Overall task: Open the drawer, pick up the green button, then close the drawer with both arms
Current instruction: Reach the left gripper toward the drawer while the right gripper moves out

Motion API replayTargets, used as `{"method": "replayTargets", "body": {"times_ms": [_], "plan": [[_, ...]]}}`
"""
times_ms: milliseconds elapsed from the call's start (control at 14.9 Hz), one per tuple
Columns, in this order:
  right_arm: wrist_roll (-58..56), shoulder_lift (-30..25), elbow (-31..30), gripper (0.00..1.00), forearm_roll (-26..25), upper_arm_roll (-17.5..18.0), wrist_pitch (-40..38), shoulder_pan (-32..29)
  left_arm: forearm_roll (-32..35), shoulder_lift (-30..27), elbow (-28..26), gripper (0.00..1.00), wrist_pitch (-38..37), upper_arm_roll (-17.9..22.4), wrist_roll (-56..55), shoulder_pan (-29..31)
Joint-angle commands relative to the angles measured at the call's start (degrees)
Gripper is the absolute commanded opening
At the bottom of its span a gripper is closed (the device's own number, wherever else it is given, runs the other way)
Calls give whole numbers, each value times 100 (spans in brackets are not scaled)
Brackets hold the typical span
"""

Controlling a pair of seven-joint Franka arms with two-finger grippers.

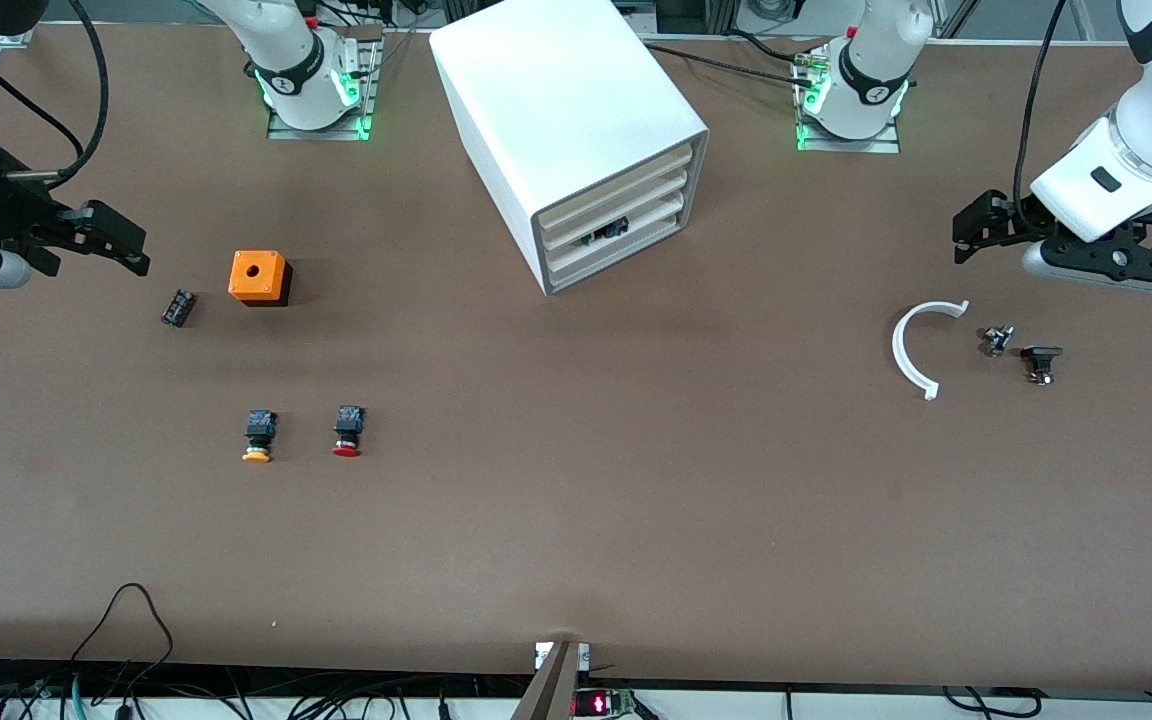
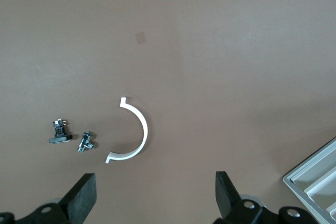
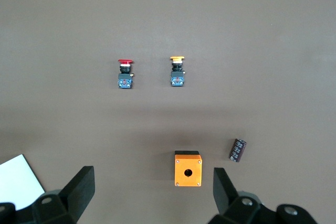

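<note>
The white cabinet [image 1: 576, 120] stands at the middle of the table near the arms' bases, its four cream drawers [image 1: 626, 215] all pushed in. A small dark object [image 1: 608, 230] shows in a gap at the third drawer from the top; I cannot tell if it is the green button. My left gripper [image 1: 971, 232] hangs open and empty over the left arm's end of the table; its wrist view [image 2: 156, 198] shows bare table between the fingers. My right gripper [image 1: 111, 240] hangs open and empty over the right arm's end [image 3: 152, 192].
An orange box [image 1: 258, 277], a dark cylinder [image 1: 177, 307], a yellow-capped button [image 1: 258, 436] and a red-capped button [image 1: 347, 431] lie toward the right arm's end. A white curved piece [image 1: 916, 345], a small metal part [image 1: 997, 339] and a black part [image 1: 1040, 362] lie under the left gripper.
</note>
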Motion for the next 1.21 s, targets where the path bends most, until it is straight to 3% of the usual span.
{"method": "replayTargets", "body": {"times_ms": [0, 538, 673, 807, 1009, 1143], "plan": [[51, -41, 41, 100, 46, 10, -56, 0, -21, 76, 187, 100, -138, 2, -58, -28], [87, 38, -108, 100, 55, 10, -48, 123, -30, 110, 187, 100, -155, 2, -76, -37], [78, 38, -275, 100, 2, 10, -48, 123, -117, 146, 187, 100, -487, -24, -23, -37], [122, 47, -337, 100, 2, 2, -56, 123, -432, 172, 178, 100, -970, -60, -32, -37], [70, 187, -425, 100, 11, 2, -39, 114, -1460, 198, 99, 100, -2034, -182, 12, -55], [78, 258, -434, 100, 64, 2, -22, 114, -1698, 321, 11, 100, -2002, -358, 39, -46]]}}
